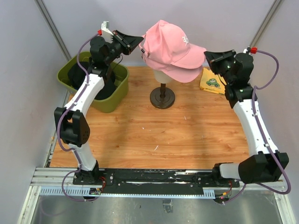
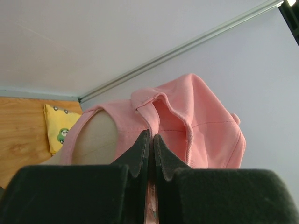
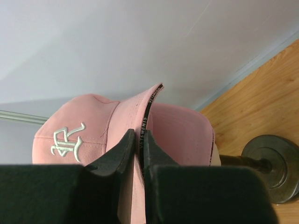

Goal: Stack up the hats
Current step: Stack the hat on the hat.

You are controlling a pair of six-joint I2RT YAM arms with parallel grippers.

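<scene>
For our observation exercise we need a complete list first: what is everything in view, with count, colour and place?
pink caps: two, one on the mannequin head, one with white logo held just over it
mannequin head: one, cream, far centre
stand: one, dark, under the head
bin: one, olive green, far left
dark hats: count unclear, black, inside the bin
yellow item: one, green car picture, far right
table: one, wood
left arm: white and black
right arm: white and black
left tool: black, shut on the upper cap's back edge
right tool: black, shut on the upper cap's opposite edge
</scene>
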